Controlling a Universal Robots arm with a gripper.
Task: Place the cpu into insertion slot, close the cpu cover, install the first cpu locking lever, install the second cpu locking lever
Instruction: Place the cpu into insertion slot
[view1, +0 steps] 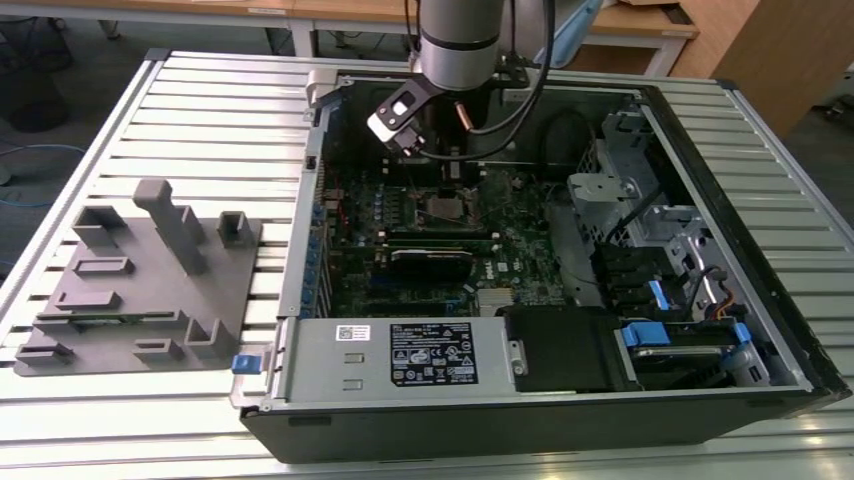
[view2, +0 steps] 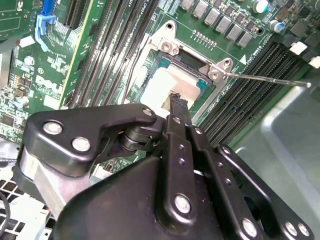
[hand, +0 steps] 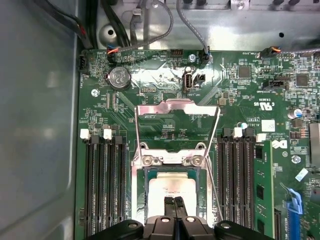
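Placement looks finished: the cpu (hand: 167, 186) lies in the slot (hand: 147, 195), and the claw (hand: 175, 200), fingers pressed together and empty, sits on or just above it. The cover (hand: 177, 105) stands open; closing it calls for the claw to clear the chip first.

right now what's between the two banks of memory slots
In the first wrist view, the insertion slot holding the cpu, with the claw over it.
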